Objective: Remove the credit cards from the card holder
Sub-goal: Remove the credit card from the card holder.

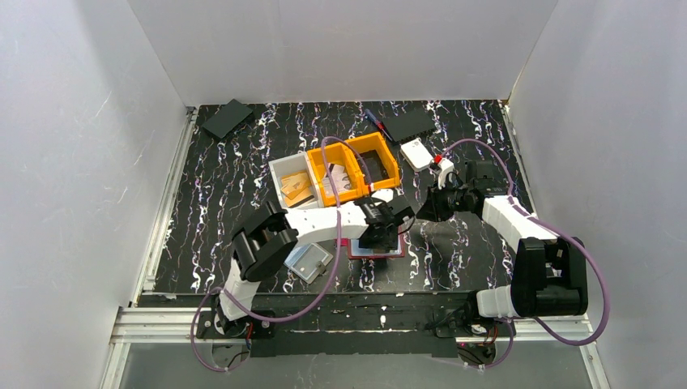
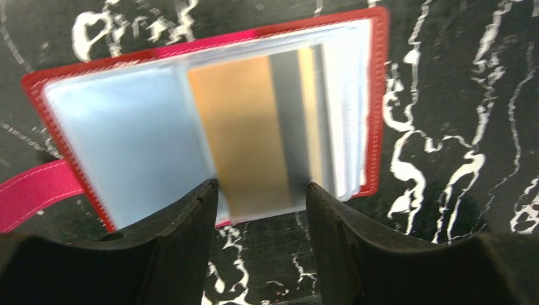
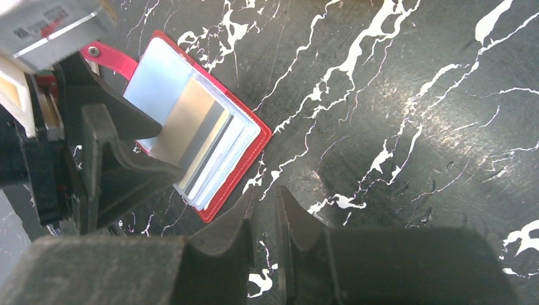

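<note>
Red card holder lies open on the table, a tan-orange credit card lying flat in its sleeve between the left pincer's jaws; whether they clamp it I cannot tell. Best to close squarely on the card's edges, then draw straight along the sleeve. Right pincer, narrowly parted and empty, could pin the cover

— Above card holder?
— Taken: left gripper, fingers astride.
— Right side?
— Open table, bounded by right gripper.
— Behind?
— Orange bins, close.
</note>
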`<state>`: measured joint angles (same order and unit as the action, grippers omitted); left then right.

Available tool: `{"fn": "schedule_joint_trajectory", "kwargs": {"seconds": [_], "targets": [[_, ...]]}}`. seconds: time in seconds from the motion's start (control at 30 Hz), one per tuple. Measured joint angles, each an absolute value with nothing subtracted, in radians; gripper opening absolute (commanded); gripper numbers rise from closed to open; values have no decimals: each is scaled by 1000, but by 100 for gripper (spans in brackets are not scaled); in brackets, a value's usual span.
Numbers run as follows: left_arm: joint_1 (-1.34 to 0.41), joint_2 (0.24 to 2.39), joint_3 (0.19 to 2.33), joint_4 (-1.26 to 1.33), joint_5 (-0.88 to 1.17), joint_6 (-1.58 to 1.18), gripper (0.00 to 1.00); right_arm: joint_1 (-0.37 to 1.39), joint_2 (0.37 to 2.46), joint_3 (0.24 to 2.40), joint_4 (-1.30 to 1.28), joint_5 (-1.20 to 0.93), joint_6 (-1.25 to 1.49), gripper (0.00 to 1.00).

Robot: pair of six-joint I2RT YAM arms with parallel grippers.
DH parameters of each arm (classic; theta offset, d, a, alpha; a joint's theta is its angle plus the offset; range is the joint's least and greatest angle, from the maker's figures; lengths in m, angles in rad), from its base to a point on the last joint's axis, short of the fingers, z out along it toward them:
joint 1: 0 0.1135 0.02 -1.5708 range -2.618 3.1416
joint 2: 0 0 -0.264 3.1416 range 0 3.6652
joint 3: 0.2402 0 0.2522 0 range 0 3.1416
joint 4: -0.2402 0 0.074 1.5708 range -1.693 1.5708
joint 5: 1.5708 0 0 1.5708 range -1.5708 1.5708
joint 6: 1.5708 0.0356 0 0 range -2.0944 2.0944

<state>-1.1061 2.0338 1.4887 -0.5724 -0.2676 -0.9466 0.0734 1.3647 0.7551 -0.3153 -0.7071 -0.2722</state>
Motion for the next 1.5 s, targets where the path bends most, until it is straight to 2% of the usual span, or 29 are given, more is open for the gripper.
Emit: {"fn": "schedule_joint_trajectory", "kwargs": {"seconds": [0.17,0.27,0.47,0.6,0.87,1.17,1.5], "targets": [[-1077,1942,1341,-473,-225,-959,40,84,1375,755,-322,-730,-276,23],[-1045,1870,1227,-376,-175,-973,37,118,1395,756,-333,-759,-284,23],[-1001,1794,1102,-265,-110,-987,28,247,1464,756,-336,-768,-281,10],[-993,1777,1061,-216,-96,-991,23,313,1499,756,-321,-725,-247,6],[-981,1757,1007,-142,-74,-1007,18,338,1513,752,-221,-701,-136,26],[-979,1757,998,-119,-64,-1008,18,338,1563,744,-203,-706,-83,34],[-979,1757,996,-112,-61,-1007,17,339,1552,744,-202,-681,-75,35]]}}
